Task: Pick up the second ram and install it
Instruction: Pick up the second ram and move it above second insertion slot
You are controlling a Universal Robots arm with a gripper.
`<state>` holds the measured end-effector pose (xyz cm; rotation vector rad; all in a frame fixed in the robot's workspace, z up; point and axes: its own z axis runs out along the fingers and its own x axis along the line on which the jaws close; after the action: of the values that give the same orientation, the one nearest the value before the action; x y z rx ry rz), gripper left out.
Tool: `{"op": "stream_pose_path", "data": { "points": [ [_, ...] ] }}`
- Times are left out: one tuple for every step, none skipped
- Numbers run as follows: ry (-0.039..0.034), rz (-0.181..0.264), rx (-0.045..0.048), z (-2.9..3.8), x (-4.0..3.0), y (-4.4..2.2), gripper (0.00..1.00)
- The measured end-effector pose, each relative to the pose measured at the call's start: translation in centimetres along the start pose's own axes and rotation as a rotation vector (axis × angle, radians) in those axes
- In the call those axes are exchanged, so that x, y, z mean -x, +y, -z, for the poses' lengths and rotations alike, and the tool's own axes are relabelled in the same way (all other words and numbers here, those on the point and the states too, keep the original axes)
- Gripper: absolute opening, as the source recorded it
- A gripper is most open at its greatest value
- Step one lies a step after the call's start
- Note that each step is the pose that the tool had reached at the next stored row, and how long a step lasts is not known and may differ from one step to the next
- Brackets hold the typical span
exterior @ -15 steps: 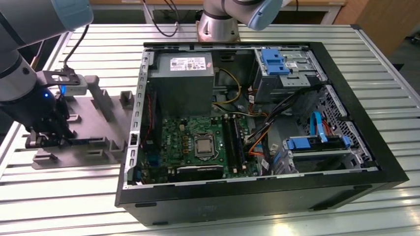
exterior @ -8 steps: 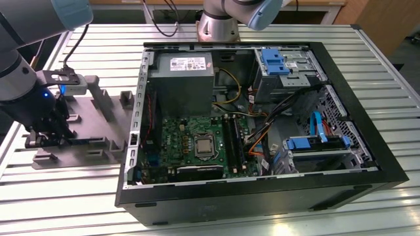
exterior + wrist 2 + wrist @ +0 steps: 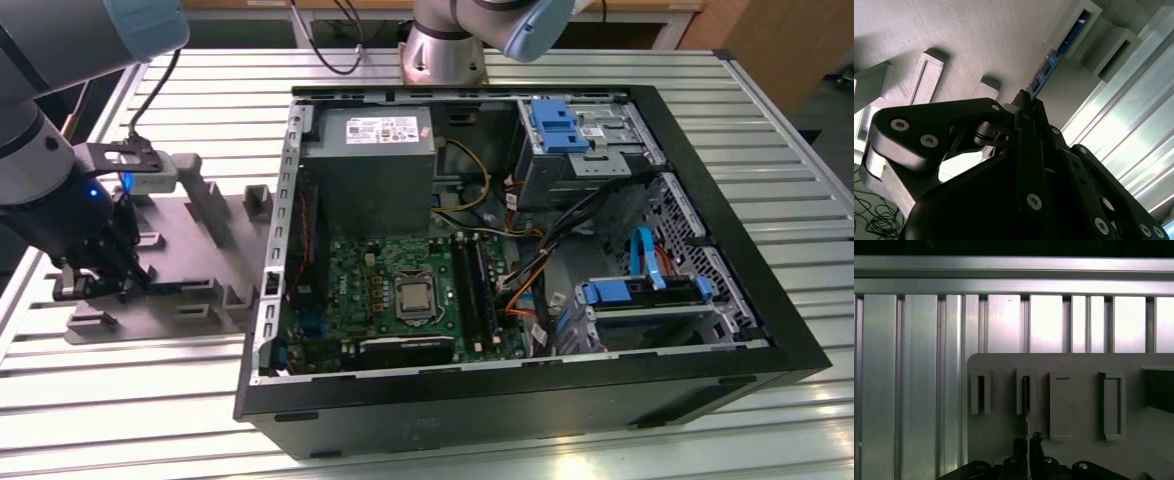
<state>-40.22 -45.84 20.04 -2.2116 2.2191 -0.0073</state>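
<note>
**Gripper closed on the second ram at the fixture plate**

In the exterior view the arm reaches down at about nine o'clock of the open computer case [image 3: 534, 410]. The gripper [image 3: 91, 285] sits low over the grey fixture plate [image 3: 200, 215], which lies on the slatted metal table [image 3: 134, 400].

In the second wrist view the fingers [image 3: 1024, 107] are drawn narrow and pinch the near end of the second ram [image 3: 1053, 59]. The ram is a thin blue-green strip standing on its edge, and its far end sits in a raised grey slot of the plate.

In the first wrist view the strip [image 3: 1026, 405] shows edge-on as a dark line running up from between the two fingertips. It is lodged in the second holder in from the plate's edge.

Inside the case, the green motherboard [image 3: 374, 270] lies at six o'clock of the grey power-supply box [image 3: 367, 150]. The long black slots [image 3: 470, 275] are just beside the processor socket [image 3: 414, 295], at its three o'clock.
</note>
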Motion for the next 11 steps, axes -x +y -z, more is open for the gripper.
{"op": "stream_pose_path", "data": {
  "points": [
    [-0.0002,0.000,0.0000,0.00,0.00,0.00,0.19],
    [-0.0005,0.000,0.0000,0.00,0.00,0.00,0.19],
    [-0.0007,0.000,0.0000,0.00,0.00,0.00,0.19],
    [-0.0009,0.000,0.0000,0.00,0.00,0.00,0.18],
    [-0.0012,0.000,0.0000,0.00,0.00,0.00,0.11],
    [-0.0014,0.000,0.0000,0.00,0.00,0.00,0.11],
    [-0.0016,0.000,0.0000,0.00,0.00,0.00,0.11],
    [-0.0019,0.000,0.0000,0.00,0.00,0.00,0.11],
    [-0.0021,0.000,0.0000,0.00,0.00,0.00,0.11],
    [-0.0023,0.000,0.0001,0.00,0.00,0.00,0.11],
    [-0.0028,0.000,0.0000,0.00,0.00,0.00,0.11]
  ]
}}
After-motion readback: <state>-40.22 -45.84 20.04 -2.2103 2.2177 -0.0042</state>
